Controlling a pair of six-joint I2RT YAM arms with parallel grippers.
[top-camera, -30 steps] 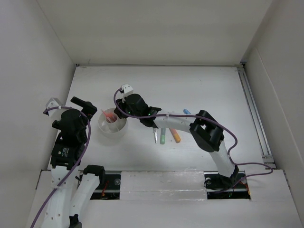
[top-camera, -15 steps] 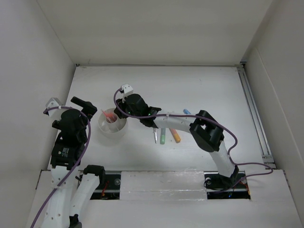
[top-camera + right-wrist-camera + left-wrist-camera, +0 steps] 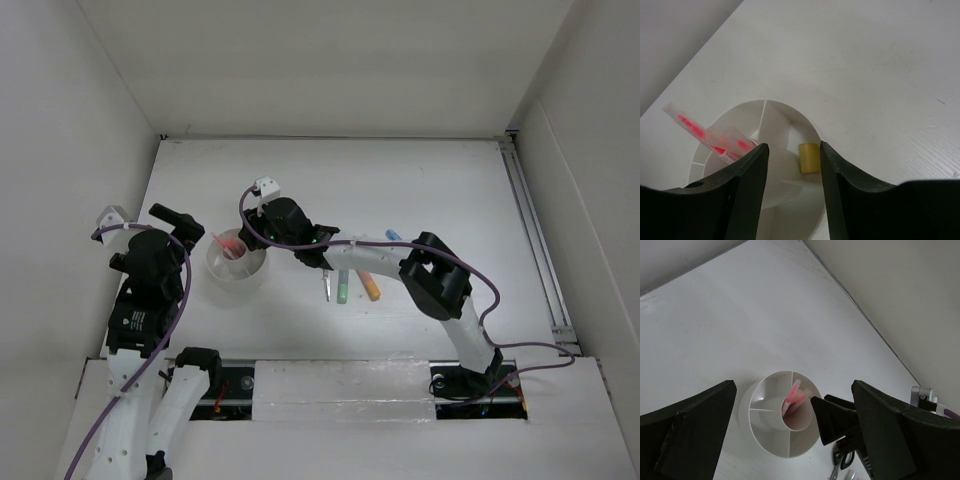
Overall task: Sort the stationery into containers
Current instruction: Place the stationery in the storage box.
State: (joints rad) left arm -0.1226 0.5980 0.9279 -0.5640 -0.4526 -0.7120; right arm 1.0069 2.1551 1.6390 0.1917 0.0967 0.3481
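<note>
My right end effector (image 3: 792,146) is parted over the tub (image 3: 782,117), eraser (image 3: 809,158) lying inside. Scissors (image 3: 326,286) next: stiff, slick blades, so I'd pinch the pivot.

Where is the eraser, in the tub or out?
In: the eraser lies in a tub compartment, beyond the open right end effector.

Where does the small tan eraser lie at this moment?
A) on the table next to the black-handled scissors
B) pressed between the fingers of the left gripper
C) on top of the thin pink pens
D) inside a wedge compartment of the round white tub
D: the right wrist view shows the small tan eraser inside a wedge compartment of the round white tub, apart from the thin pink pens.
</note>
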